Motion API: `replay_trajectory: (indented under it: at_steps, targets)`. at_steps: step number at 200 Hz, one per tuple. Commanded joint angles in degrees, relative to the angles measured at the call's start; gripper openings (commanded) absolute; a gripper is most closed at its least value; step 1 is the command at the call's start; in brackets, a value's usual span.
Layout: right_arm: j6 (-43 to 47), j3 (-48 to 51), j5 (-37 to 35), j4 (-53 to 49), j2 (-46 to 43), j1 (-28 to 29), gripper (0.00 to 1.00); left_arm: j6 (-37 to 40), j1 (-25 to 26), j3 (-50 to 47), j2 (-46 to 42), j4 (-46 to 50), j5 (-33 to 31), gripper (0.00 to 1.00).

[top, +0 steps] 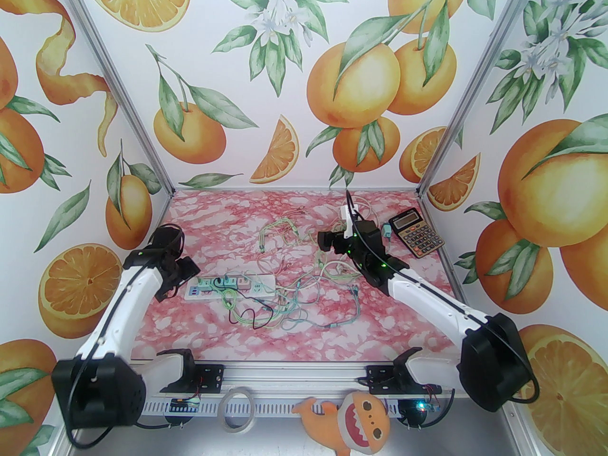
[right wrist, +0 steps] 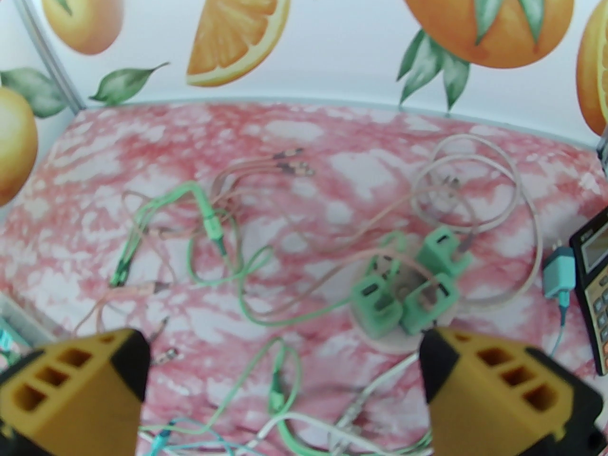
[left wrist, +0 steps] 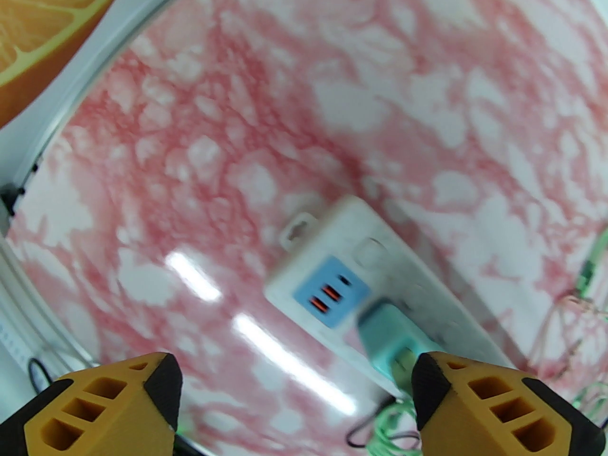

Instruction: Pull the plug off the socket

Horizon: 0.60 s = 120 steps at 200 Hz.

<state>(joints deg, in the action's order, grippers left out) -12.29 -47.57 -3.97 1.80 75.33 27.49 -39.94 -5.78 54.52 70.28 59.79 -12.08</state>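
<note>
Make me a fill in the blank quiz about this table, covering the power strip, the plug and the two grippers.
1. The left gripper hangs near the end of the white power strip with its jaws ____.
2. The teal plug sits in the strip beside a blue panel with ____ orange USB ports.
3. The calculator lies at the table's far ____ corner.
4. The right gripper hovers, open, above a cluster of ____ chargers.

Missing words: open; two; right; green.
</note>
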Motion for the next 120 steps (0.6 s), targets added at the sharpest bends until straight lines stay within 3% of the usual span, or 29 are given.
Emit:
replay_trajectory:
  at_steps: [1, 24, 40, 57, 88, 120]
  targets:
    - [2.3, -0.7, 1.1, -0.8, 0.3, 1.5, 1.0, 1.1, -2.6, -2.0, 2.5, -3.0, 0.2, 0.72]
    - [2.4, -0.4, 1.3, -0.7, 0.0, 1.7, 1.0, 0.8, -6.4, -4.5, 5.9, -6.4, 0.5, 0.67]
    - [2.0, -0.2, 1.6, -0.2, -0.1, 1.9, 1.0, 0.9, -9.3, -5.4, 8.3, -7.6, 0.7, 0.57]
    - [1.7, -0.2, 2.5, 0.1, 0.0, 2.2, 1.0, 1.0, -11.4, -6.6, 10.5, -8.3, 0.7, 0.57]
    - [1.4, -0.1, 2.7, 0.8, 0.5, 2.6, 1.0, 0.2, -11.9, -9.1, 12.7, -8.9, 2.1, 0.55]
    - [1.5, -0.2, 2.9, 1.3, 1.1, 2.7, 1.0, -1.9, -10.9, -11.8, 13.1, -11.3, 8.7, 0.5]
